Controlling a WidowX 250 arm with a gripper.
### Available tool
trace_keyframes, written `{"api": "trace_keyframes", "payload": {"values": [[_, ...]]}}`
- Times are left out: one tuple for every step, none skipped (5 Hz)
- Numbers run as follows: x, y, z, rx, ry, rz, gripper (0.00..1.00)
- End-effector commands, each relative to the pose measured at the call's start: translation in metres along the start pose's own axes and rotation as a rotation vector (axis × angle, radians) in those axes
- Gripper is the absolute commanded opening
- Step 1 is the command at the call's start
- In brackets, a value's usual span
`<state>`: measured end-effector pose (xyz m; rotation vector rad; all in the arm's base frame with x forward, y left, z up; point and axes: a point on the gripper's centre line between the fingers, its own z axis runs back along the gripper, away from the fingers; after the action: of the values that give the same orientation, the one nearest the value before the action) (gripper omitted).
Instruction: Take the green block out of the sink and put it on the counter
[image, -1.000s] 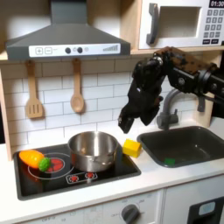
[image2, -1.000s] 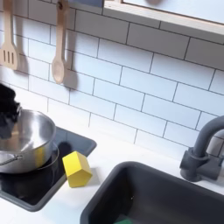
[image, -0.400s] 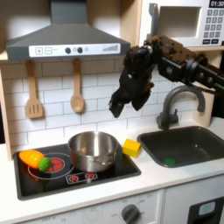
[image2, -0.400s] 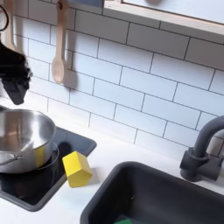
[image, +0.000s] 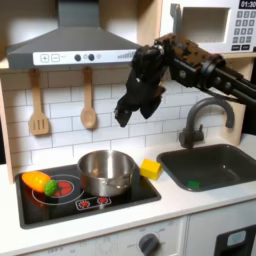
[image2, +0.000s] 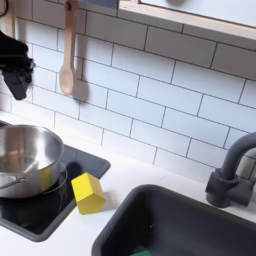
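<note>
The gripper (image: 124, 116) hangs high in the air above the pot (image: 106, 171), in front of the tiled wall, well clear of everything below; its fingers are a dark blur and I cannot tell how far apart they stand, and nothing shows between them. The green block (image: 192, 184) lies on the floor of the sink (image: 215, 166), near the front wall, with open basin around it. In the second exterior view only a sliver of the block (image2: 141, 253) shows at the bottom edge. The counter (image: 190, 203) is a narrow bare strip in front of the sink and between sink and stovetop (image: 80, 195), where the yellow block (image: 150, 168) sits just beside the stovetop's corner. The faucet (image: 203, 117) curves over the sink's back rim. An orange-and-green toy vegetable (image: 40, 182) rests on the burner at the first exterior view's left.
</note>
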<state>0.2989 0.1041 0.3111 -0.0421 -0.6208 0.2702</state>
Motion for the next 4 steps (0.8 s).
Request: {"api": "trace_keyframes", "payload": {"values": [[0.021,0.000,0.004,-0.008,-0.038,0.019,1.00],[0.031,0.000,0.006,0.001,-0.067,0.020,1.00],[0.038,0.003,0.008,0.010,-0.088,0.035,0.57],[0.046,0.005,0.007,0.014,-0.116,0.043,0.00]]}}
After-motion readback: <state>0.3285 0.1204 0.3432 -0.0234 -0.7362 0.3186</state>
